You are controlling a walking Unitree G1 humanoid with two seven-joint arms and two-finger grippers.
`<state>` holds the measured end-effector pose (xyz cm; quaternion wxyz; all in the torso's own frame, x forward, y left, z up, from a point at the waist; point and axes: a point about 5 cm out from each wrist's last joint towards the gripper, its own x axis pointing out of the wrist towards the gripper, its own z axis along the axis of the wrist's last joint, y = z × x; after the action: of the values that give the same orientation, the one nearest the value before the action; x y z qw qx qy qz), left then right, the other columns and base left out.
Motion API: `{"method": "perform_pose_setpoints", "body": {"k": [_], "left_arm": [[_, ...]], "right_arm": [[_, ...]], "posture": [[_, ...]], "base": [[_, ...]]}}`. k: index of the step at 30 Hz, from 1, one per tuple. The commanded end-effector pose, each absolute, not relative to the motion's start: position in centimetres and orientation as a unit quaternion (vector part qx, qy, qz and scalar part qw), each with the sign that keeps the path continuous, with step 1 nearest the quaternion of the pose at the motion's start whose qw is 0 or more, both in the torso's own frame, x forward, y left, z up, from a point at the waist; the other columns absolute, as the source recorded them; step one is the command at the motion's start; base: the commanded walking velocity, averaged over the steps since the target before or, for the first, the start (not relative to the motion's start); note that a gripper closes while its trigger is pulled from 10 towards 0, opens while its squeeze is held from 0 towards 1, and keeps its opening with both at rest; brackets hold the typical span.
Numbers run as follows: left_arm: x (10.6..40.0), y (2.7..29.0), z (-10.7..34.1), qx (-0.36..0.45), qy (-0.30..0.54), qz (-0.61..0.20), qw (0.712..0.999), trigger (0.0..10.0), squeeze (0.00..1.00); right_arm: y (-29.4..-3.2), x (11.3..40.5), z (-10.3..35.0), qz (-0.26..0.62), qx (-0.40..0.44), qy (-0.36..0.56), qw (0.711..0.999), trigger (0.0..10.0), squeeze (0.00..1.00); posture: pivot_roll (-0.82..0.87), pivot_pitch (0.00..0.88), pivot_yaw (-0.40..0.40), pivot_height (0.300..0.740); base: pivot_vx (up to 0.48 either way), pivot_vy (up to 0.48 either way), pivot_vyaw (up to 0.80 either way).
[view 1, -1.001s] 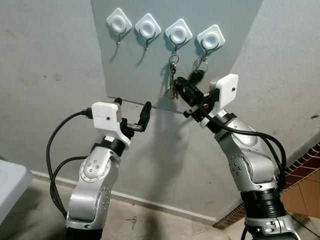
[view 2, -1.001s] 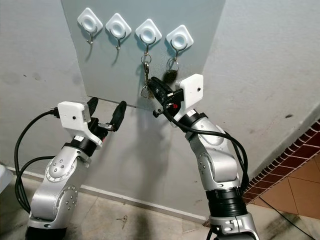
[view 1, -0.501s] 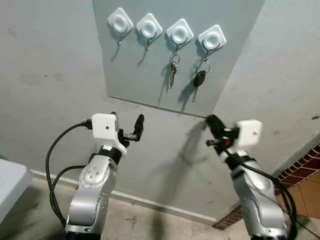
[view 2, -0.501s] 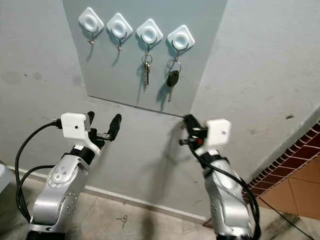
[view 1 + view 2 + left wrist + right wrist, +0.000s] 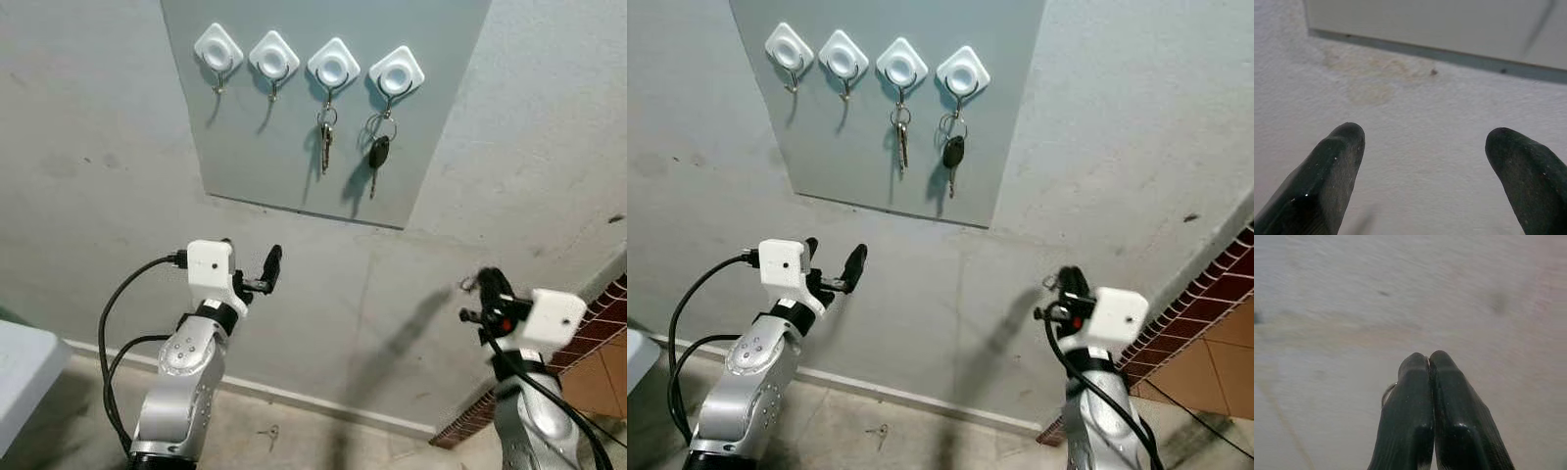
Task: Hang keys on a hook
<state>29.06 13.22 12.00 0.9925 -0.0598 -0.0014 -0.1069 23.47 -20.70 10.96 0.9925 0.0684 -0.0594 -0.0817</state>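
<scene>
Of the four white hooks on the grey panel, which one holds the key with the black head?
The hook farthest to the robot's right holds the black-headed key. Its neighbour holds plain metal keys, and the two hooks on the left carry nothing.

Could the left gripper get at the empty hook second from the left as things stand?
Probably yes. The left gripper is open, holds nothing and points up at the wall below the grey board. Nothing lies between it and the second hook, though the arm would have to rise well above where it is.
</scene>
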Motion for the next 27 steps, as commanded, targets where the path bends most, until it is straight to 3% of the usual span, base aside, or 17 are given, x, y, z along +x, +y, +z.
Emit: {"method": "perform_pose_setpoints", "body": {"k": [1, 27], "left_arm": [[29.4, 13.5, 12.4, -0.068, -0.009, -0.106, 0.992, 10.0, 0.0], [29.8, 14.6, 11.8, -0.071, 0.003, -0.085, 0.994, 10.0, 0.0]], "right_arm": [[-20.7, 23.2, 12.1, -0.087, 0.063, -0.088, 0.99, 10.0, 0.0], [-19.0, 24.0, 12.2, -0.05, 0.065, -0.09, 0.993, 10.0, 0.0]], "posture": [[0.01, 0.047, 0.008, 0.74], [0.02, 0.036, -0.002, 0.74]], "base": [[0.0, 0.0, 0.0], [0.0, 0.0, 0.0]]}}
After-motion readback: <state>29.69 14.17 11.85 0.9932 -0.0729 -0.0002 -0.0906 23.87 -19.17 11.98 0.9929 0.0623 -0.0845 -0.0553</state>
